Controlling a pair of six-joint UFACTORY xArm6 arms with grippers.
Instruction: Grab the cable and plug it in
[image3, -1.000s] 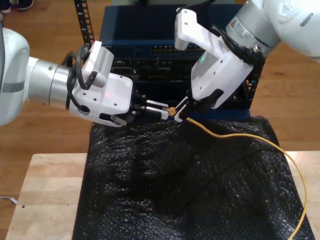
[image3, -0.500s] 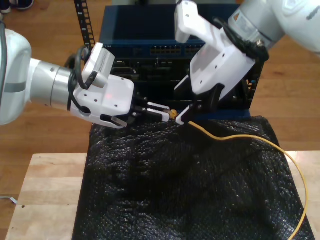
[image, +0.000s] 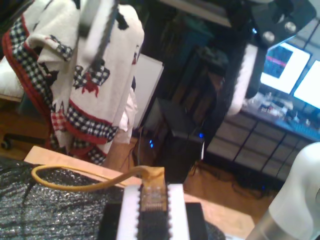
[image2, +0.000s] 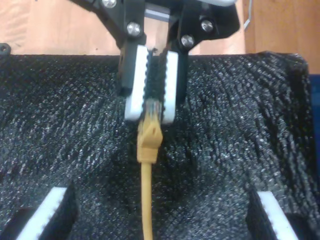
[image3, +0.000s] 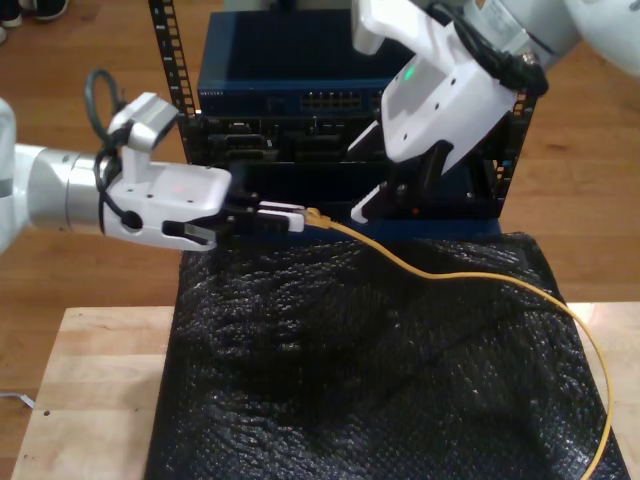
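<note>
Two grippers on record. My first gripper (image3: 290, 217), at the exterior view's left, is closed on the plug end of the cable (image3: 470, 277), jaws pinching the clear plug (image2: 152, 111). My second gripper (image3: 385, 200), at that view's right, hangs just beside the plug with jaws spread and nothing between them. Cable runs from the plug across the black mat (image3: 330, 380) toward the exterior view's lower right. Mat lies on a wooden table (image3: 85, 390). Blue rack (image3: 290, 90) stands behind both grippers.
</note>
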